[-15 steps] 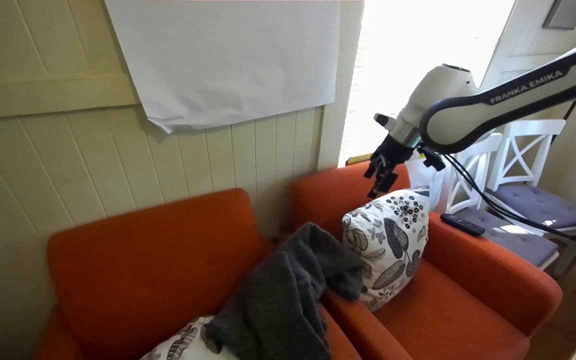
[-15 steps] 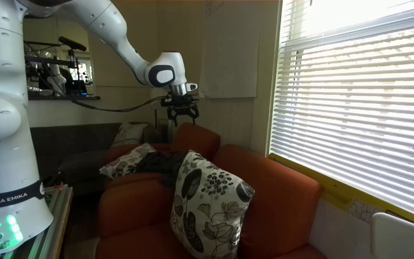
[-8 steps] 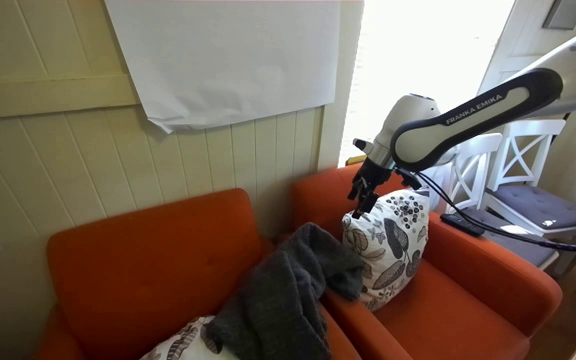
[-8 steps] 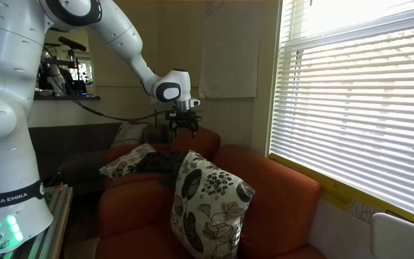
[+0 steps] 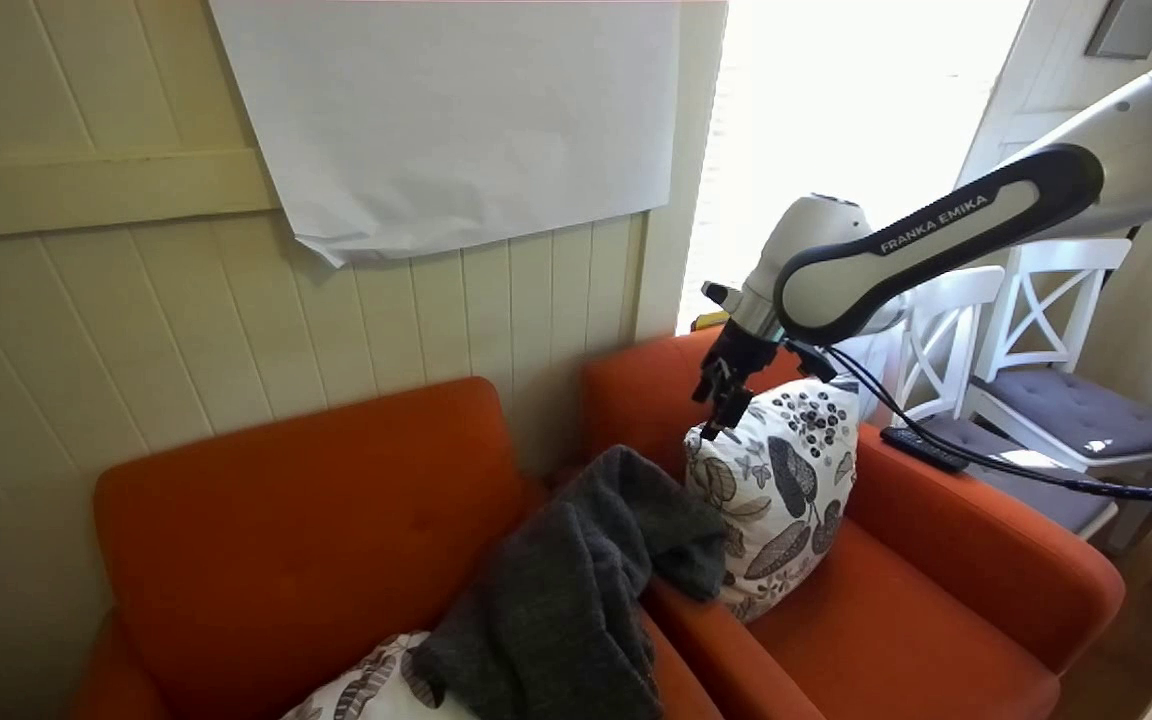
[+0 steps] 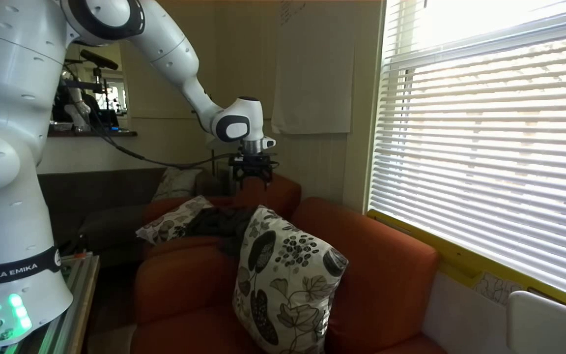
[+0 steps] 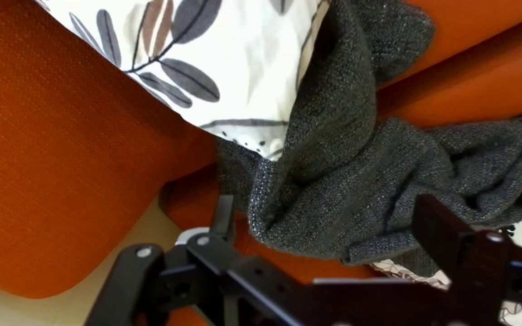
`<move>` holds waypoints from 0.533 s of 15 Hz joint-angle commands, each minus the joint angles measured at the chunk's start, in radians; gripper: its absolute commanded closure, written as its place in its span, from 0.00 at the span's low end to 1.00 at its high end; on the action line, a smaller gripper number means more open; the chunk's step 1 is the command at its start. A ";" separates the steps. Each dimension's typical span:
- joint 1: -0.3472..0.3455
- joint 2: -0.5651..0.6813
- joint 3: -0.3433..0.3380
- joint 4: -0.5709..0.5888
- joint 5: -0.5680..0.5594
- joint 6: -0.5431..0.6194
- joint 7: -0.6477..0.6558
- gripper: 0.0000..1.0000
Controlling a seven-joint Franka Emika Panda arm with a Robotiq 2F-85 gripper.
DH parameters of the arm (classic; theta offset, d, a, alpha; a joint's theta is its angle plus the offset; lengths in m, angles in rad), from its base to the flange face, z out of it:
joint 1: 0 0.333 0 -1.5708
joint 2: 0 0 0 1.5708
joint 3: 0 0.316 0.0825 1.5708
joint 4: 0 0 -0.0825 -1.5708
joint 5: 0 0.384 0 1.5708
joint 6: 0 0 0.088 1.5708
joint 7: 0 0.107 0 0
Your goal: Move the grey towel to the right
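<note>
The grey towel (image 5: 566,590) lies crumpled across the neighbouring arms of two orange armchairs. It is partly hidden behind a patterned cushion in an exterior view (image 6: 221,222). In the wrist view the towel (image 7: 369,181) fills the middle, with a raised fold below the cushion's corner. My gripper (image 5: 710,414) is above the towel, near the cushion's top corner, and it also hangs in the air in an exterior view (image 6: 252,185). In the wrist view its fingers (image 7: 324,203) are wide apart with nothing held between them.
A leaf-patterned cushion (image 5: 786,500) leans in the right armchair (image 5: 976,530), against the towel. Another cushion (image 5: 381,690) lies partly under the towel on the left armchair (image 5: 306,530). A remote (image 5: 924,450) rests on an armrest. A window with blinds (image 6: 484,147) stands behind.
My gripper has moved down, and to the left in one exterior view and slightly right in the other, mostly in the first half second. The towel and cushions have not moved.
</note>
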 commanded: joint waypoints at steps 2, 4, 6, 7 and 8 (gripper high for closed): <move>-0.035 0.112 0.011 0.094 -0.063 0.002 -0.027 0.00; -0.056 0.163 0.029 0.135 -0.060 0.015 -0.072 0.00; -0.073 0.214 0.053 0.184 -0.052 0.016 -0.122 0.00; -0.091 0.242 0.082 0.213 -0.034 0.011 -0.170 0.00; -0.101 0.267 0.102 0.241 -0.030 0.005 -0.201 0.00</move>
